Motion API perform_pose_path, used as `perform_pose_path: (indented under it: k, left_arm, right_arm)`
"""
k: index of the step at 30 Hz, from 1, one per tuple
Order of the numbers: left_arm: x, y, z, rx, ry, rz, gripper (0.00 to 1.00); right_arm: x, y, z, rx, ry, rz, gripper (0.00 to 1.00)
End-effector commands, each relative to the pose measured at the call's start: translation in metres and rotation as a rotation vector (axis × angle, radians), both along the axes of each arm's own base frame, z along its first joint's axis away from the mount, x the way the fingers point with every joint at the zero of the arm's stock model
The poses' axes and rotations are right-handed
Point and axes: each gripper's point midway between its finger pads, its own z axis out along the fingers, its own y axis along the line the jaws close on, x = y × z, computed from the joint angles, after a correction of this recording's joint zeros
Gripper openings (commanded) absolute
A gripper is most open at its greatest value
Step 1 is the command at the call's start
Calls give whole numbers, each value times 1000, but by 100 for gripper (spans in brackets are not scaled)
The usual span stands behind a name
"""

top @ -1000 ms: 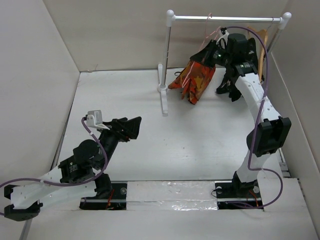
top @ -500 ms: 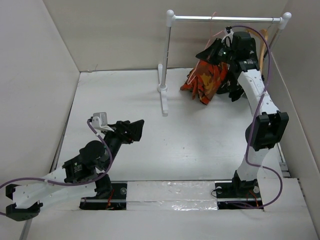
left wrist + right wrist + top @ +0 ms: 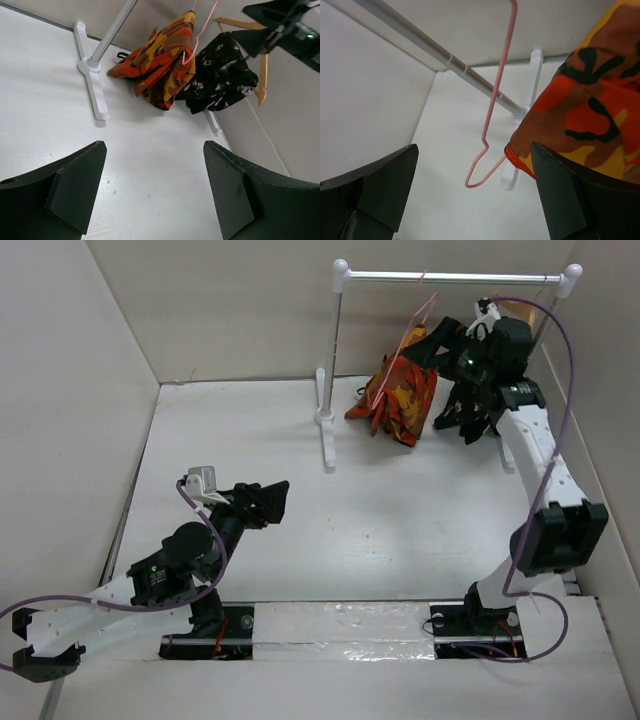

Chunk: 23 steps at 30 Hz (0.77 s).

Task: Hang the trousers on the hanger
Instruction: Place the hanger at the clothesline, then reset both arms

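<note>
The trousers, in orange, red and black camouflage, hang folded over the thin pink hanger, whose hook sits on the metal rail. The left wrist view shows the trousers draped on the hanger. My right gripper is just right of them, open. In its own view the hanger's lower corner and the trousers lie beyond the spread gripper, touching neither finger. My left gripper hovers open over the table at the front left, far from the rack.
A black-and-white garment on a wooden hanger hangs right of the trousers, under my right wrist. The rack's post and white foot stand left of them. Walls close in at the back and on both sides.
My right gripper has opened and let go of the hanger, and its arm has drawn back to the right. The trousers now hang free on the rail. The left arm has barely moved.
</note>
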Motion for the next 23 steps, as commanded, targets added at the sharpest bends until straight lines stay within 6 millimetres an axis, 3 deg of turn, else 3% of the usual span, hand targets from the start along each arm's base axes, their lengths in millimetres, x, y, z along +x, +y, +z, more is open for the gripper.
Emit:
perform_pose_path:
  k: [1, 2, 3, 4, 6, 7, 8, 9, 10, 11, 12, 13, 14, 15, 17, 21, 23]
  left_arm:
    - [2, 1, 20, -56, -18, 18, 77]
    - [3, -2, 20, -48, -17, 15, 78]
    - [3, -4, 22, -48, -18, 13, 78]
    - [3, -7, 23, -52, -18, 1, 78]
    - [3, -13, 26, -64, -22, -11, 78]
    - [3, -17, 26, -66, -25, -27, 78]
    - [3, -20, 25, -62, -23, -30, 79]
    - [3, -22, 25, -65, -23, -34, 79]
    - [3, -25, 24, -71, -17, -43, 79]
    - [3, -26, 20, -67, -10, -41, 79]
    - [3, -27, 17, -69, -6, -44, 79]
    - [3, -28, 14, -73, 1, -48, 79]
    - [3, -29, 7, -65, 9, -49, 79]
    - [3, -29, 1, -60, 15, -49, 80]
    - [3, -29, -13, -63, 38, -44, 80]
    - [4, -28, -32, -75, 67, -26, 79]
    - [3, -30, -31, -88, 67, -34, 80]
  right_arm:
    - [-43, -26, 80, -64, -240, -93, 100]
    - [-53, -30, 88, -80, -270, -114, 100]
    - [-59, -36, 81, -89, -264, -143, 100]
    - [-89, -39, 107, -79, -343, -154, 100]
    - [-124, -31, 116, -63, -413, -106, 100]
    - [-135, -23, 96, -56, -414, -73, 100]
    - [-173, -21, 113, -28, -492, -54, 100]
    - [-190, -15, 107, -16, -509, -21, 100]
    - [-199, -6, 76, -8, -473, 19, 100]
    - [-231, -7, 84, 10, -544, 33, 100]
    - [-242, -7, 75, 12, -545, 36, 100]
    - [-249, -7, 59, 9, -510, 37, 100]
    - [-251, -7, 28, -2, -453, 37, 100]
    - [-266, -11, 25, 5, -478, 24, 100]
    - [-268, -13, -16, -31, -398, 18, 100]
    - [-269, -17, -55, -71, -325, 2, 100]
    - [-268, -14, -58, -80, -307, 26, 100]
